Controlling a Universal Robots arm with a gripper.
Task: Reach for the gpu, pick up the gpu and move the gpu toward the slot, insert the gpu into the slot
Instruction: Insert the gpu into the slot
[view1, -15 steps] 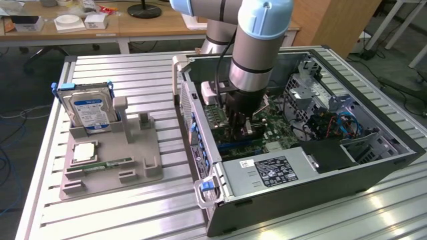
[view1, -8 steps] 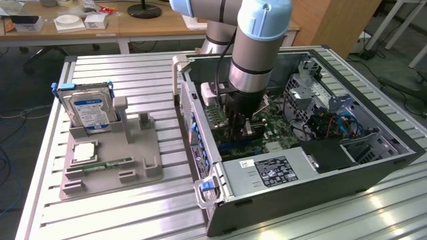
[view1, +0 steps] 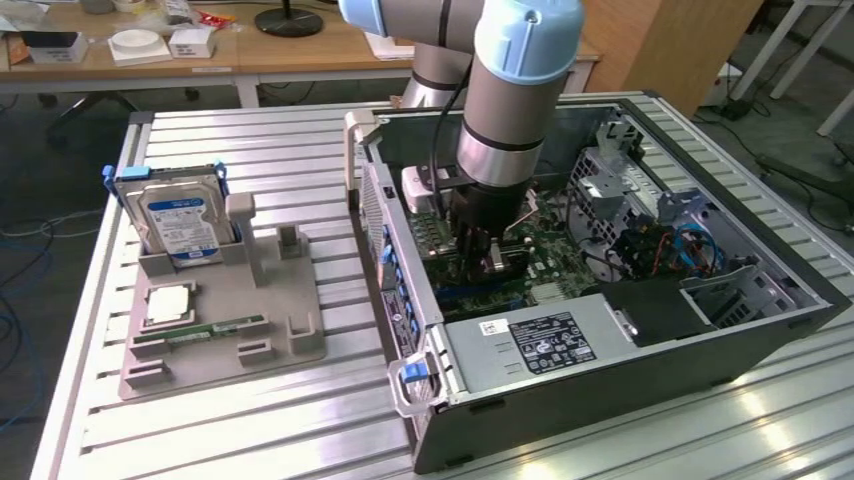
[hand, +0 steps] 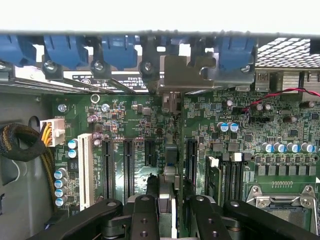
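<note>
Green motherboard (hand: 150, 120) w/ black slots (hand: 128, 165), one white slot (hand: 85, 170); blue latches (hand: 120, 50). Black fingers (hand: 145, 215). Silver hard drive (view1: 180, 215), blue label. Ribbed grey tabletop (view1: 267, 140). Grey holder (view1: 220, 330).

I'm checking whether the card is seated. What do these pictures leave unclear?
- Wrist view: the gpu shows edge-on; the gripper covers its near end.
- Wrist view: the slot lies under the card, so seating can't be judged.
- Exterior view: the arm hides the card and slot.
</note>
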